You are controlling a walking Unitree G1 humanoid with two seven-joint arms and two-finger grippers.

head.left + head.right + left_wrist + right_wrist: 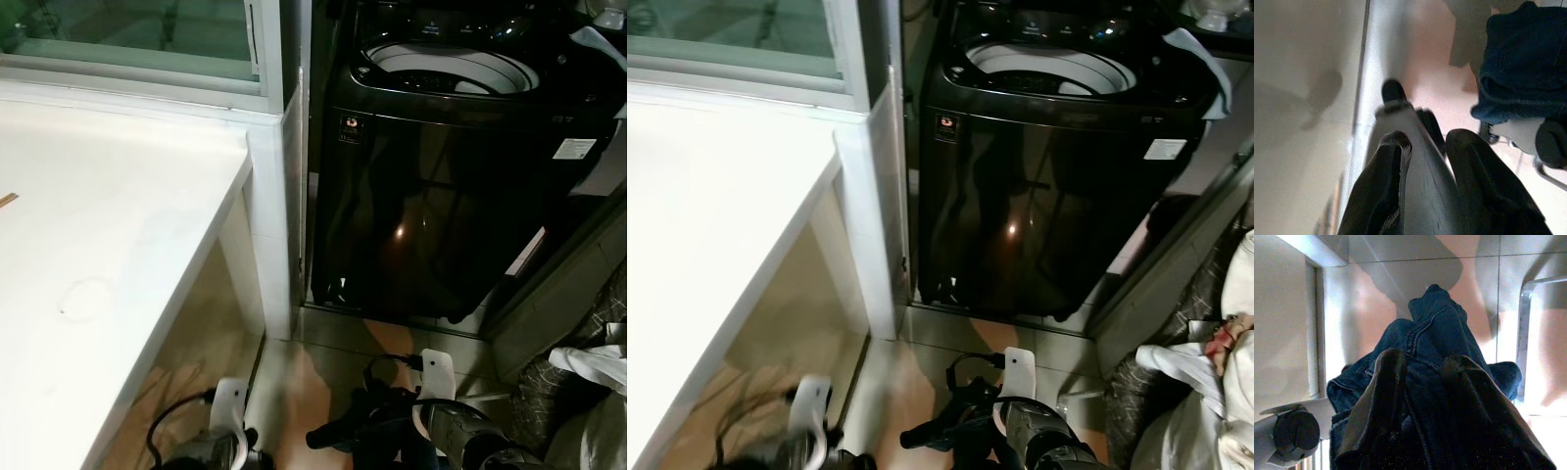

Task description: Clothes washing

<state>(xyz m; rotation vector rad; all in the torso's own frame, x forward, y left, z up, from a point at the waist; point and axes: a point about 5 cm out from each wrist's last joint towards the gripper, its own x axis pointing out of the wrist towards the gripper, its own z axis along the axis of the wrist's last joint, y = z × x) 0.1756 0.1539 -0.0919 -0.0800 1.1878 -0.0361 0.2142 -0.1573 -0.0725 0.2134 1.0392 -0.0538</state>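
Progress: early, by my reading. The washing machine (431, 166) stands ahead with its lid up and its drum (446, 67) looks empty, so nothing seems loaded yet.
Done: the jeans (1435, 357) are picked up and off the floor.
Left: carry them to the machine, drop them into the drum, then fetch the other clothes (1205, 392) heaped at the right, on the floor.
Right gripper (1422, 382): low in front of the body, over the floor tiles (323, 352); jaws closed on the jeans, denim bunched between the fingers.
Left gripper (1425, 147): low by the leg (269, 235) of the white table (98, 245), near the table's front corner; jaws apart with nothing in them, pointing at the floor.
Jeans, place: hanging from the right gripper, short of the machine's front.
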